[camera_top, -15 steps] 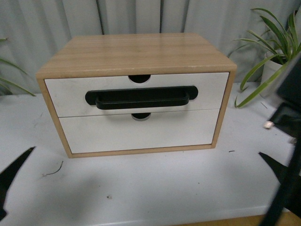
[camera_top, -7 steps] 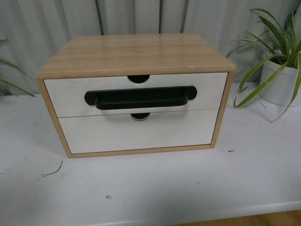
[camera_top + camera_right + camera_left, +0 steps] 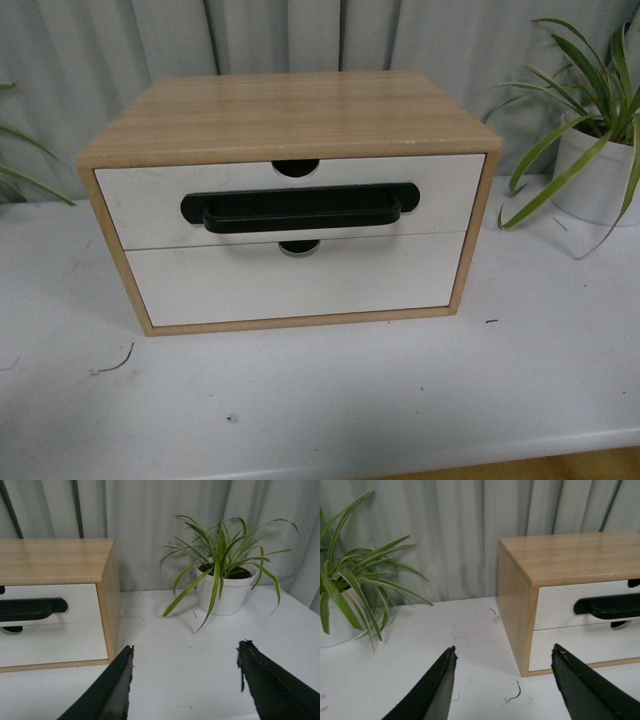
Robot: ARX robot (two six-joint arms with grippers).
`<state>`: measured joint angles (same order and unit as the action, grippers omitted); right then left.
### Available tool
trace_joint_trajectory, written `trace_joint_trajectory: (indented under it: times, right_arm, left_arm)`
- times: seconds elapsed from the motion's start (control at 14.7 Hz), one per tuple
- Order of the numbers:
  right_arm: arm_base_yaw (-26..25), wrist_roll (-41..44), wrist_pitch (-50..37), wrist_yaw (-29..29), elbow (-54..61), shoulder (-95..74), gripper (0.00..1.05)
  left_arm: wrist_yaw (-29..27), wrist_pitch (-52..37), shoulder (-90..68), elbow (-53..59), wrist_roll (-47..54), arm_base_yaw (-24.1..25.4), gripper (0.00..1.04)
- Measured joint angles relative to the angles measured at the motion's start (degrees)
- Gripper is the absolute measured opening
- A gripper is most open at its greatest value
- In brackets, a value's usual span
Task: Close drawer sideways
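The drawer (image 3: 140, 205), white-fronted with a wide black bar handle (image 3: 298, 209) and a half-round notch in its top edge, sits flush in the light wood cabinet (image 3: 290, 110). It also shows in the left wrist view (image 3: 555, 605) and the right wrist view (image 3: 75, 597). Neither gripper shows in the front view. My left gripper (image 3: 503, 654) is open and empty, above the table off the cabinet's left corner. My right gripper (image 3: 186, 649) is open and empty, above the table to the right of the cabinet.
A plain white drawer front (image 3: 290, 285) sits below. A potted plant in a white pot (image 3: 590, 175) stands right of the cabinet, another (image 3: 340, 625) to its left. Grey curtain hangs behind. A small dark curl of debris (image 3: 112, 365) lies on the white table (image 3: 330, 400).
The dark gripper tips and arm seen at the front view's edges one second ago have left that view. The cabinet and drawer have not moved.
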<state>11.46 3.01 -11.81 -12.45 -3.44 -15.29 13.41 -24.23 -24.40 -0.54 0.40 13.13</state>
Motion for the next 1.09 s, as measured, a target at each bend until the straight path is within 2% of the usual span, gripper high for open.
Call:
trace_joint_trajectory:
  times: [0.07,0.2,0.27,0.34,0.41,0.48,0.75,0.82,0.88,1.09]
  right_arm:
    - [-1.0,-0.8,0.7,1.5,0.3,0.9,0.56]
    - [-3.8,-1.8,2.3,4.5,1.0,3.2,0.31]
    - [-8.9,-1.9,3.0,10.6,1.6,4.8,0.16]
    - [-12.0,-2.2,8.5,11.4,2.4,9.5,0.03]
    - [-11.8,-2.1,12.4,12.1,2.7,14.5,0.02]
    - [-11.7,-2.2,11.5,12.1,2.7,15.1,0.02]
    - [-11.5,-2.2,11.9,12.5,2.7,15.1,0.02]
    - [-11.5,-2.2,12.0,12.5,2.7,15.1,0.02]
    - [-11.5,-2.2,12.0,12.5,2.7,15.1,0.02]
    - [-11.5,-2.2,12.0,12.5,2.7,15.1,0.02]
  left_arm:
    - [-1.3,1.3,1.9,0.0,0.0,-1.4,0.48]
    - [-4.5,5.9,5.7,0.0,0.0,-4.3,0.23]
    - [-5.9,7.5,7.9,0.0,0.0,-5.7,0.09]
    - [-10.7,9.7,9.8,0.0,-0.1,-9.5,0.02]
    - [-12.4,10.7,10.8,0.0,-0.2,-13.3,0.02]
    - [-12.4,11.0,11.1,0.0,-0.2,-13.7,0.02]
    - [-13.5,14.1,14.1,0.0,-0.2,-13.0,0.02]
    - [-13.5,17.3,16.4,-0.1,-0.2,-13.1,0.02]
    - [-13.3,24.9,22.6,0.0,-0.2,-13.1,0.02]
    - [-13.4,24.4,23.9,0.0,-0.2,-13.1,0.02]
